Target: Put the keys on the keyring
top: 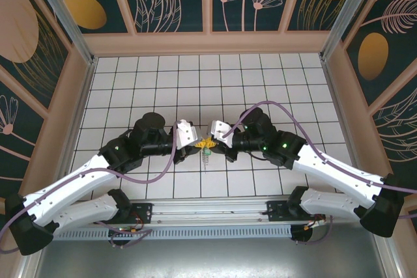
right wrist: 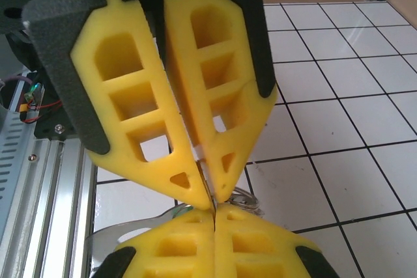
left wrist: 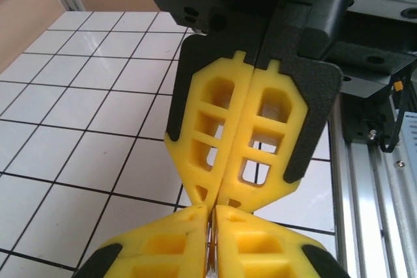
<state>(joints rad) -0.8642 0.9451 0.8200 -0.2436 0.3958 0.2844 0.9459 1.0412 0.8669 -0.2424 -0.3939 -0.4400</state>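
My two grippers meet tip to tip over the middle of the tiled floor, left gripper [top: 202,142] and right gripper [top: 212,142]. In the left wrist view my left gripper [left wrist: 213,209] is shut on a thin silvery metal edge [left wrist: 212,249], with the right arm's shut yellow fingers [left wrist: 238,128] just above. In the right wrist view my right gripper [right wrist: 214,211] is shut on the same thin metal. The keyring [right wrist: 104,234] curves out as a pale grey loop under its left finger. The green keys [top: 206,155] hang just below the fingertips, pale end down.
Coils of a small wire ring [right wrist: 251,198] poke out beside the right fingertips. The aluminium rail [top: 208,216] with both arm bases runs along the near edge. Dark patterned walls [top: 208,43] with tan frames enclose the white tiled floor [top: 195,83].
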